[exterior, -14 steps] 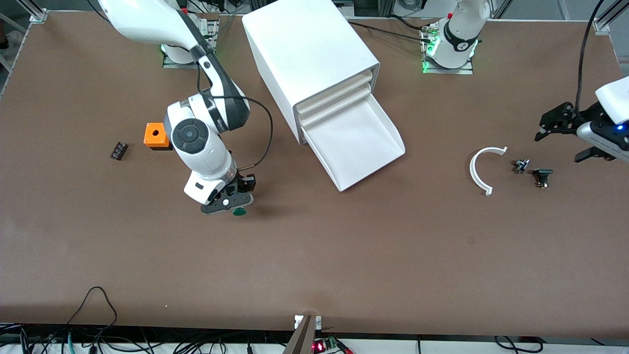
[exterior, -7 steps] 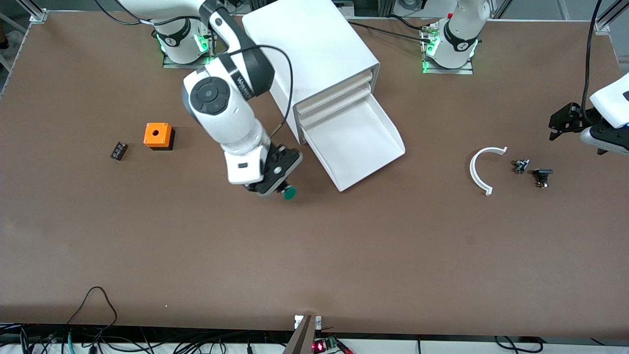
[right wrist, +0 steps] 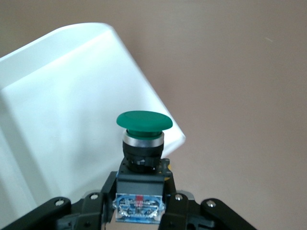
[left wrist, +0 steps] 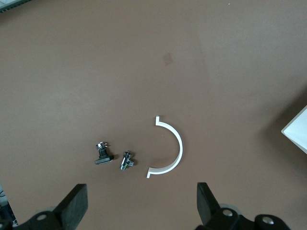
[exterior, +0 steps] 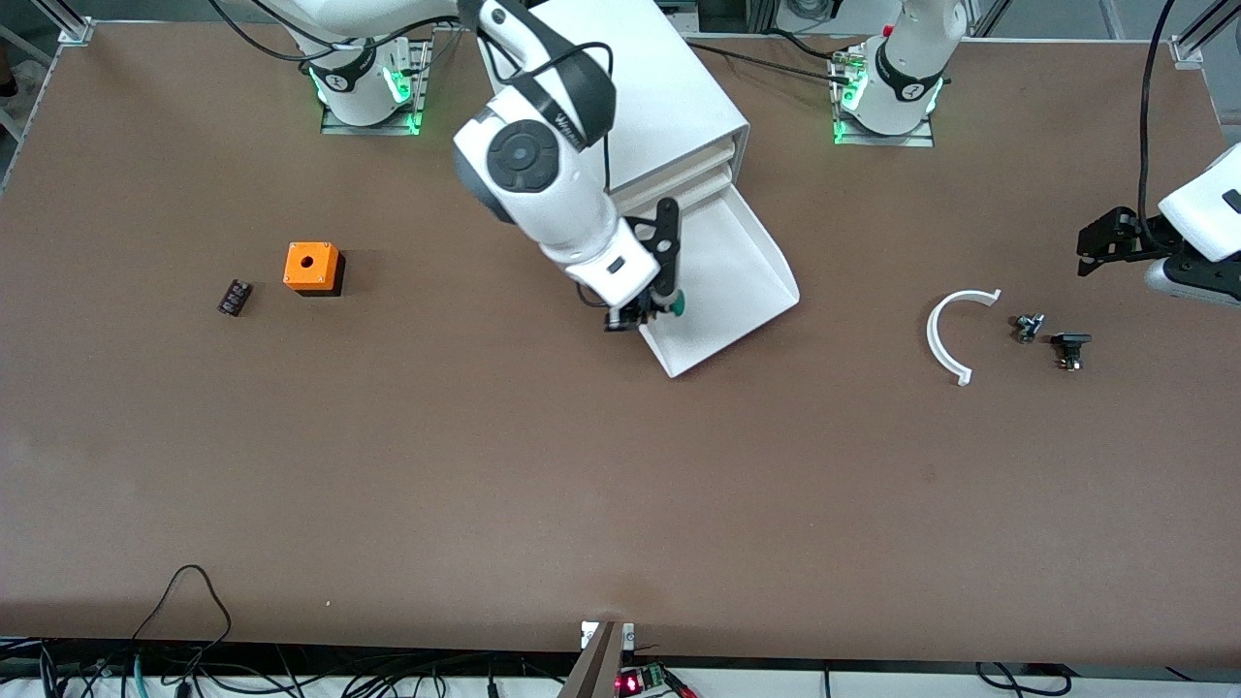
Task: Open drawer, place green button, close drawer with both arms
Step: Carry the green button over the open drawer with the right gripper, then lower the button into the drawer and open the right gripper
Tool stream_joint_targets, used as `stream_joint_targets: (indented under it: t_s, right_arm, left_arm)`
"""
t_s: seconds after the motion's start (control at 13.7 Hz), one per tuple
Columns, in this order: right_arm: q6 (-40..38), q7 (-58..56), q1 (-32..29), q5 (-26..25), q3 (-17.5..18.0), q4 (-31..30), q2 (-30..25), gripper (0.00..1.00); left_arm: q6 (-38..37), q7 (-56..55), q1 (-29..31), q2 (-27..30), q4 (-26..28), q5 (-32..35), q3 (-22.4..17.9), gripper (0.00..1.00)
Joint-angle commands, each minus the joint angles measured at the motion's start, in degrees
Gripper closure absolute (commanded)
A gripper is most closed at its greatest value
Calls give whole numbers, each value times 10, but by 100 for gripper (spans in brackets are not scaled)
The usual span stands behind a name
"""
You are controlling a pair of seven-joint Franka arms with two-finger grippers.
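Right gripper [exterior: 648, 312] hangs over the front corner of the pulled-out drawer [exterior: 722, 276], clamped on the green push-button [exterior: 677, 305], whose cap shows just beside the fingers, over the drawer's white floor. That drawer is the lowest of three in the white cabinet [exterior: 620, 87], whose two upper drawers sit flush. Toward the right arm's end of the table, well apart from this gripper, stand an orange box with a hole [exterior: 311, 268] and a small black part [exterior: 234, 297]. Left gripper [exterior: 1100, 242] hovers at the left arm's end of the table, jaws apart and holding nothing. Near it lie a white half-ring [exterior: 945, 334] and two small dark parts [exterior: 1052, 341].

From the left wrist, the spread fingertips [left wrist: 76, 203] frame the bare table, with the half-ring [left wrist: 175, 151] and the two small parts [left wrist: 115, 157] below them; what those parts are is hard to tell.

From the right wrist, the button [right wrist: 143, 143] stands upright in the grip, its black body pinched between the fingers [right wrist: 103, 191], green cap over the drawer's rim [right wrist: 153, 103].
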State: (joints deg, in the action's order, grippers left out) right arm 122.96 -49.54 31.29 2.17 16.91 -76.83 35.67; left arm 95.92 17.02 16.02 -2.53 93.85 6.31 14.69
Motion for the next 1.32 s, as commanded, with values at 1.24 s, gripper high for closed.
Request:
stream_joint_targets:
  t_s: [1.24]
  right_arm:
    - [4, -36, 163, -77, -87, 29, 104, 32]
  left_arm:
    - [37, -5, -3, 0, 11, -25, -4, 0]
